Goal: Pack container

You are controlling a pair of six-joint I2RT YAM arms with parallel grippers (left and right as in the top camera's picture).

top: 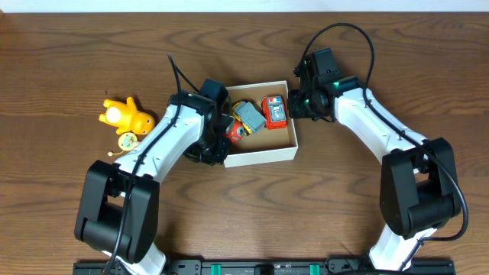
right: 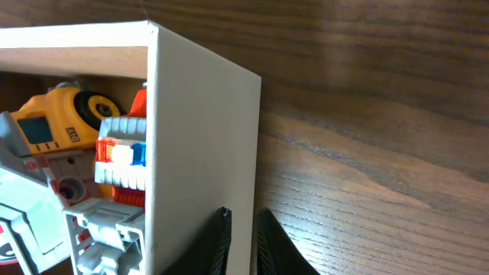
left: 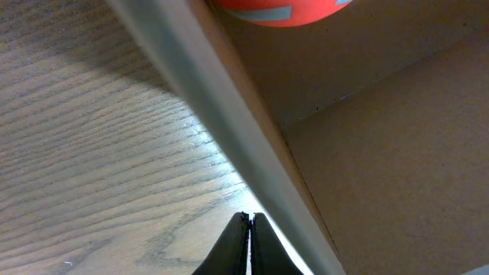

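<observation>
The container (top: pixel 263 155) is a white-walled square box with a brown inside, at the table's middle. Inside lie a grey toy (top: pixel 248 114), a red toy (top: pixel 274 111) and an orange-red toy (top: pixel 238 131). My left gripper (top: pixel 211 151) is shut and empty, just outside the box's left wall; the left wrist view shows its tips (left: pixel 249 221) beside the white rim (left: pixel 221 107), with the orange toy (left: pixel 283 9) above. My right gripper (top: pixel 295 103) sits outside the right wall; its fingers (right: pixel 243 218) are nearly together, against the white outer wall (right: pixel 202 130), holding nothing.
A yellow toy figure (top: pixel 126 114) and a small round yellow-green piece (top: pixel 127 140) lie on the wooden table left of the left arm. In the right wrist view, a yellow toy (right: pixel 61 114) and a grey toy (right: pixel 92 229) show inside the box.
</observation>
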